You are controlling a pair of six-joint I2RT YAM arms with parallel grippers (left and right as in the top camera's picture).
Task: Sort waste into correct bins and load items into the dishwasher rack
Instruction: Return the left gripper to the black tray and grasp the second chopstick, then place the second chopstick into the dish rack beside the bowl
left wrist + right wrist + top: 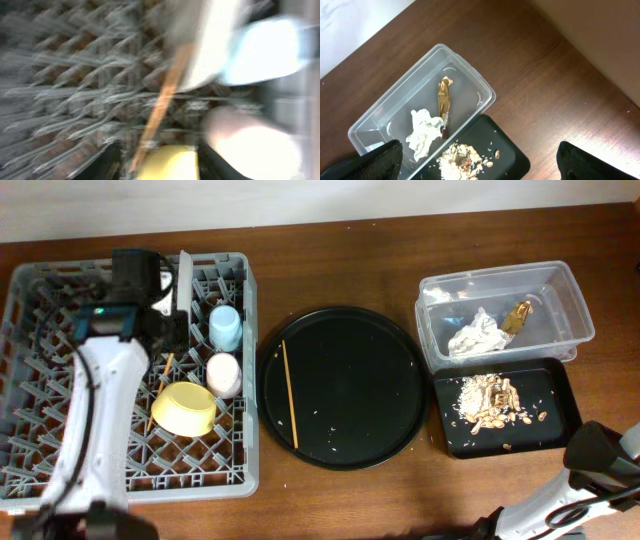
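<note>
The grey dishwasher rack [40, 470] lies under the left jaws, which hang over its far half at the end of the left arm [100, 400]. The left wrist view is smeared with blur, but the left jaws are about half open. The round black tray [350, 380] sits on the bench [350, 250] between the two pairs of jaws.

The right jaws are spread wide, with their dark fingers [370, 162] at opposite corners of the right wrist view. The clear tub [470, 80] lies just beyond them, and the shallow black tray [507, 152] touches it on the near side.

In the rack, a pale plate [183, 275] stands on edge just beside the left jaws. The yellow bowl [185, 408], pink cup [224, 373] and blue cup [226, 327] are close by. One chopstick [165, 100] slants among the pegs right by the left jaws. The other chopstick [290, 395] lies on the round tray, well apart from both pairs.

The white napkin [422, 132] and gold foil wrapper [444, 102] are inside the tub. The food scraps [460, 160] are on the shallow black tray.
</note>
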